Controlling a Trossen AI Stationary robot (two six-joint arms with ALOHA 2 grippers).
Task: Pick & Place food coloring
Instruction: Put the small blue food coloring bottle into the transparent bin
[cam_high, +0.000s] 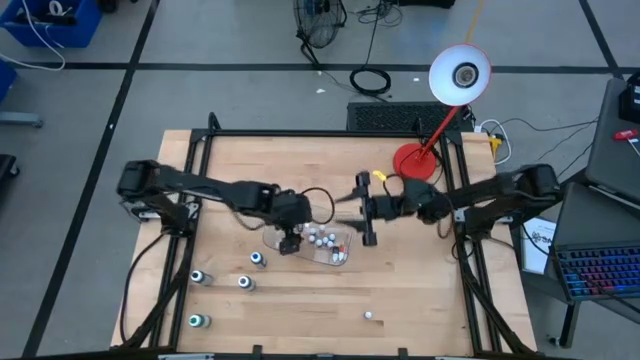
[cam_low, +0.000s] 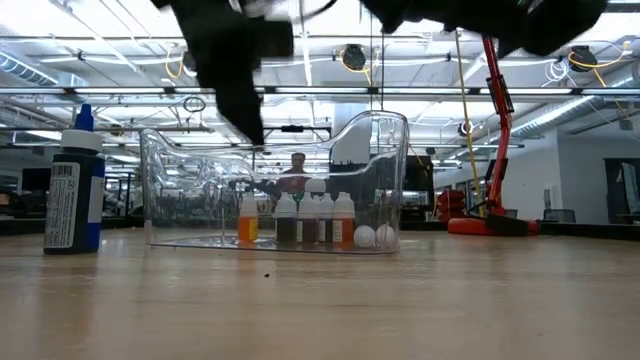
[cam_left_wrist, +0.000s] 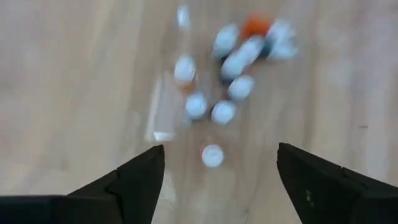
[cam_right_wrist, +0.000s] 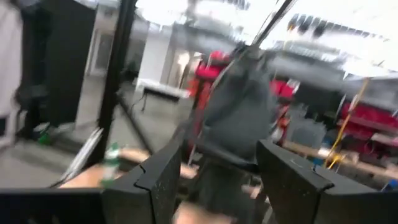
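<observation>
The clear plastic tray (cam_high: 330, 250) stands on the wooden table near its middle. Several tiny food coloring bottles (cam_low: 315, 218) stand upright in it on their bases, white caps (cam_left_wrist: 212, 155) up. My left gripper (cam_left_wrist: 221, 149) hangs open above the tray's left end (cam_high: 290, 238), fingers slanting down, nothing between them. My right gripper (cam_high: 365, 212) is open in the air just right of the tray and points toward the left arm (cam_right_wrist: 219, 149). Loose bottles stand on the table left of the tray (cam_high: 258, 259) (cam_high: 245, 283) (cam_high: 199, 277).
A blue-topped bottle (cam_low: 75, 180) stands near the front left, another bottle (cam_high: 197, 321) sits by the near left edge, and a small white one (cam_high: 368, 316) lies near the front. A red desk lamp (cam_high: 415, 160) stands at the far right. Black frame rails (cam_high: 300, 133) border the table.
</observation>
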